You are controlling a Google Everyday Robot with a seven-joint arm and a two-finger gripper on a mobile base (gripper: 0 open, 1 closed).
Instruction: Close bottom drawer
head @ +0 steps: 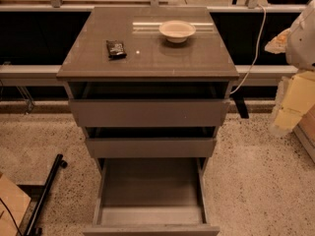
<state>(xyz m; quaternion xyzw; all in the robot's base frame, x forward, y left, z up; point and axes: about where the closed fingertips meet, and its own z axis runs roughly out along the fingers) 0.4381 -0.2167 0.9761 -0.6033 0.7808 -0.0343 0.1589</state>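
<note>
At the right edge, beside the cabinet [147, 58], hangs the gripper [291, 104], open or closed I cannot tell; the bottom drawer [150, 193] lies lower and leftward, pulled far out, its long axis pointing back into the cabinet.

The bottom drawer [150, 193] stands pulled far out, its front at the lower edge of the view and its box open from above. The middle drawer [150, 147] and top drawer [147, 113] jut out slightly, overhanging its rear. Left of it a black pole [45, 193] and a cardboard sheet [10, 205] lie on the floor [251, 181]; to the right the floor is open up to a pale arm section [301, 38] at the frame's edge. The end effector is in view. On the surface [162, 63] sit a bowl [177, 30] and a dark packet [116, 48].
</note>
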